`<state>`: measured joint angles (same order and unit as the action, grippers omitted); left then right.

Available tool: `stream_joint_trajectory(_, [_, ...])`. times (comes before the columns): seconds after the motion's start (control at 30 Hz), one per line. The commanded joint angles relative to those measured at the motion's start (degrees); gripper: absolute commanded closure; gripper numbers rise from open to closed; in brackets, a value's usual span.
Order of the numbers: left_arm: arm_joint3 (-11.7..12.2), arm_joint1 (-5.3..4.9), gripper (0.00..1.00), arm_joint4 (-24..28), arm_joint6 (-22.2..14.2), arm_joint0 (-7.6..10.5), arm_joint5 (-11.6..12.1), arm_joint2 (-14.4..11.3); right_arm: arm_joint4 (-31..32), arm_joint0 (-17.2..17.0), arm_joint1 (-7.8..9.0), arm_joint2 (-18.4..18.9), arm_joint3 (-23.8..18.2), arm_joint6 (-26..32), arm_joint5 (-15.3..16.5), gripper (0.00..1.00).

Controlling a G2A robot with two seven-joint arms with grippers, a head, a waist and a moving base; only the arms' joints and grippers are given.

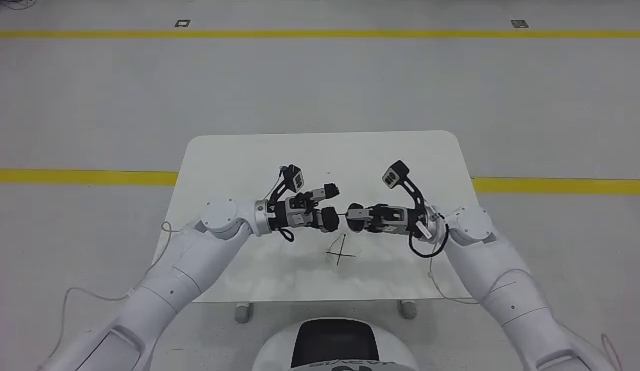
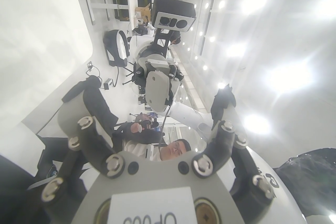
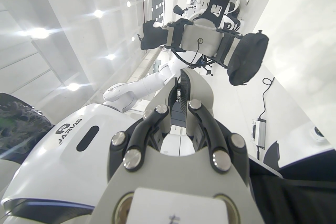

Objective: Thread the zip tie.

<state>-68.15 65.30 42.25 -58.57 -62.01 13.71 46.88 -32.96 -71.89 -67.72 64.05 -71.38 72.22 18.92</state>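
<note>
Though apart, two claws, one table.

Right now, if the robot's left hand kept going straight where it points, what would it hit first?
Most likely the right hand, which faces the left hand tip to tip above the table; the gap between them looks small, though depth is unclear.

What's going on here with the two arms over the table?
The left gripper, open wide, and the right gripper, shut, face each other tip to tip above the white table, near a black cross mark. The zip tie is too small to make out, so I cannot tell whether threading has begun.
</note>
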Motion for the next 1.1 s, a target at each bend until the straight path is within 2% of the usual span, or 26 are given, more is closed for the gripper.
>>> stream_joint_trajectory(0.0, [0.01,0.01,0.0,0.07,-0.06,-0.07,0.01,0.07,-0.03,0.08,0.0,-0.14,0.19,-0.06,0.0,1.0])
stream_joint_trajectory(0.23, [-0.02,0.06,0.02,-0.07,-0.25,-0.15,0.03,0.15,-0.35,0.32,0.04,-0.46,0.85,-0.11,0.14,1.0])
stream_joint_trajectory(0.3, [-0.02,0.08,0.15,-0.09,-0.26,-0.18,0.02,0.15,-0.41,0.39,0.05,-0.56,1.01,-0.18,0.2,1.0])
stream_joint_trajectory(0.4, [0.01,0.1,0.27,-0.13,-0.25,-0.21,-0.02,0.17,-0.36,0.47,0.06,-0.65,1.23,-0.48,0.32,1.0])
stream_joint_trajectory(0.5, [0.02,0.13,0.47,-0.2,-0.25,-0.22,-0.07,0.19,-0.35,0.52,0.08,-0.73,1.38,-0.8,0.4,1.0])
stream_joint_trajectory(0.53, [0.03,0.14,0.51,-0.22,-0.26,-0.22,-0.08,0.2,-0.32,0.53,0.09,-0.77,1.39,-0.89,0.42,1.0])
stream_joint_trajectory(0.63, [0.05,0.17,0.57,-0.24,-0.25,-0.24,-0.08,0.22,-0.2,0.57,0.12,-0.84,1.46,-1.09,0.42,1.0])
stream_joint_trajectory(1.07, [0.28,0.29,0.69,-0.38,-0.23,-0.25,0.02,0.33,0.99,0.53,0.38,-0.71,1.85,-3.13,0.24,1.0])
